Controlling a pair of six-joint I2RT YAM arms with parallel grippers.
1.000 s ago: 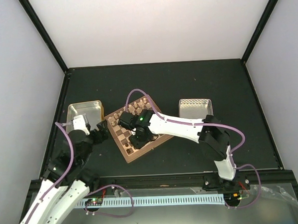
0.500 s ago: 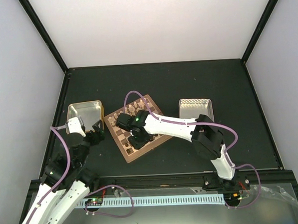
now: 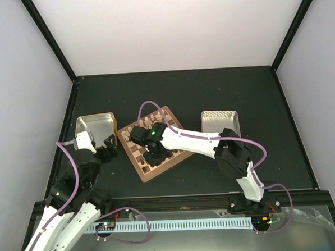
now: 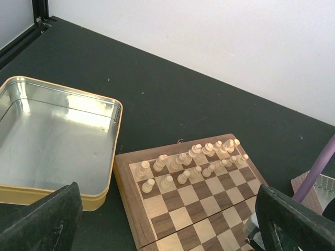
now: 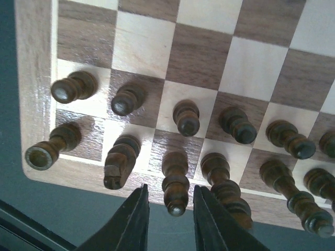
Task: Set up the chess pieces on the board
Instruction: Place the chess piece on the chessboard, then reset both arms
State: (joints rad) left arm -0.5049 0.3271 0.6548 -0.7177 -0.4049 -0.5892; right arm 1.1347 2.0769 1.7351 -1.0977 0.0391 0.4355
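Black tabletop [image 3: 210, 89], cream chessmen [image 4: 196, 151] left wrist, dark chessmen [image 5: 175, 180] right wrist

Right claw [image 5: 170, 191], jaws now apart

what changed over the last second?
Right pincer opened, apparently releasing the dark piece standing between its jaws in the edge row of the board. Left pincer, still open, barely moved. Board and other pieces unmoved.
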